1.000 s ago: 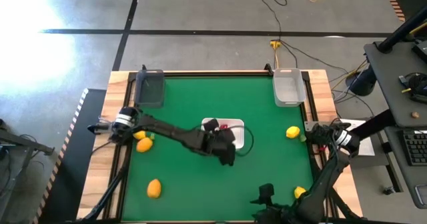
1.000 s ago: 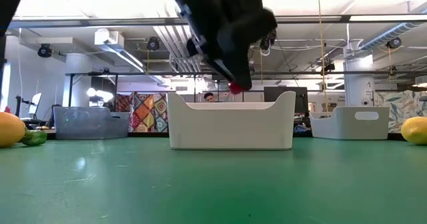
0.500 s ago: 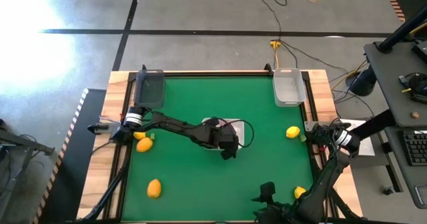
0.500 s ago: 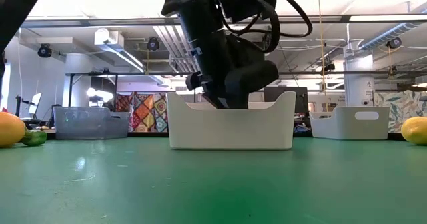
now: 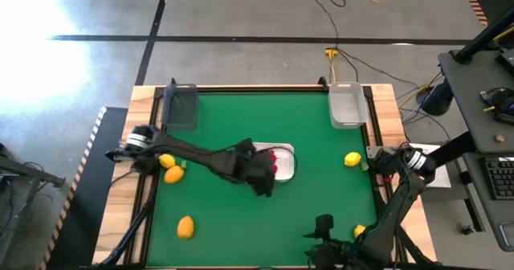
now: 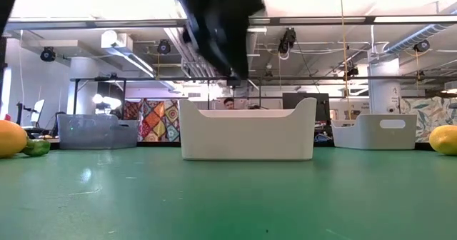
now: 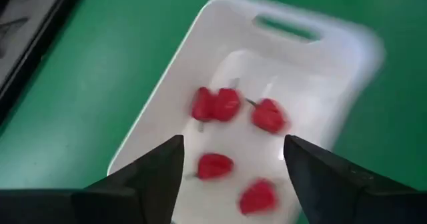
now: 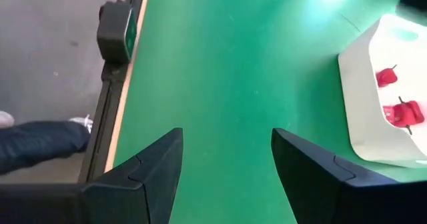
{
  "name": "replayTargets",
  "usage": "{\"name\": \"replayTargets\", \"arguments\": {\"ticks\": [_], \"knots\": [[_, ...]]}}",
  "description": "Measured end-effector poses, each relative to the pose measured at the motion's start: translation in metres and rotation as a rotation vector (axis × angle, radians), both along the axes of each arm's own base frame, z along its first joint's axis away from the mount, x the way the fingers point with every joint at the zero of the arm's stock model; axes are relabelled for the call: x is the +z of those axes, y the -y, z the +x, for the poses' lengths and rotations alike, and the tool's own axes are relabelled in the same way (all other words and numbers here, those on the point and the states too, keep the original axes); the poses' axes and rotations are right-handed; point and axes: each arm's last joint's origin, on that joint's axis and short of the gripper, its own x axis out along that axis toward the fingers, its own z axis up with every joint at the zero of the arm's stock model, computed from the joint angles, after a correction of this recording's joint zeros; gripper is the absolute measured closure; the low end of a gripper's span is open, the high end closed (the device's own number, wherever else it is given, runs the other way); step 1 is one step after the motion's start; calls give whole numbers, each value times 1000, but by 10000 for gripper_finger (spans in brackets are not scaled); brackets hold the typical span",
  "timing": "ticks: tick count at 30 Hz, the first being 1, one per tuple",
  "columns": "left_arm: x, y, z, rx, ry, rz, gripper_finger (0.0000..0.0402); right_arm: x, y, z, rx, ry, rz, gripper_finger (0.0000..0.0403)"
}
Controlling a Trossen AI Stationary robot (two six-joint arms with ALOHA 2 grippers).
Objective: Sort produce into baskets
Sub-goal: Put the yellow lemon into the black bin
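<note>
Now your left gripper (image 7: pixel 230 177) hangs over the white tray (image 7: pixel 220 24), jaws spread and empty, because the red berries (image 7: pixel 217 105) lie inside where they belong. Your right gripper (image 8: pixel 223 177) waits open and empty at the near right corner, while lemons (image 5: pixel 352 159) sit loose on the mat, unsorted.

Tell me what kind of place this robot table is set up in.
Most likely a robotics lab or open workshop. The low view shows exposed ceiling ducts and monitors behind the white tray; the high view shows a concrete floor with trailing cables and a desk with a keyboard.
</note>
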Motion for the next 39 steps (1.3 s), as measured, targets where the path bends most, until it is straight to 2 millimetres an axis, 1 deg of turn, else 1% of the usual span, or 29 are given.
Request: {"name": "replayTargets", "arguments": {"ticks": [2, 4, 8, 12, 15, 18, 21, 24, 26, 28, 32, 35, 39], "knots": [[18, 19, -16, -36, 28, -19, 159, 1, 1, 0, -6, 4, 7, 181], [30, 41, -33, -77, 38, -47, 158, 2, 1, 1, -9, 8, 6, 181], [43, 86, -69, -102, 42, -152, 157, 3, 4, 4, -46, 78, -44, 181], [40, 127, -108, -41, 10, -226, 148, 6, 10, 10, -94, 162, -115, 181], [36, 152, -140, 59, -13, -289, 130, 6, 16, 18, -114, 166, -131, 181], [30, 170, -169, 203, -58, -339, 110, 6, 23, 26, -139, 166, -132, 181], [24, 184, -192, 313, -67, -359, 94, 6, 26, 32, -138, 174, -134, 181], [18, 194, -206, 395, -64, -374, 85, 7, 24, 35, -110, 186, -141, 181], [14, 197, -210, 445, -65, -365, 82, 6, 22, 36, -90, 187, -147, 181], [8, 200, -213, 495, -106, -370, 82, 4, 21, 37, -82, 181, -121, 181], [-6, 206, -215, 563, -193, -329, 81, 2, 19, 35, -77, 171, -98, 181], [-17, 209, -214, 589, -218, -301, 81, 2, 17, 32, -69, 172, -96, 181], [-24, 208, -212, 647, -210, -300, 81, 2, 16, 32, -69, 177, -88, 181]]}}
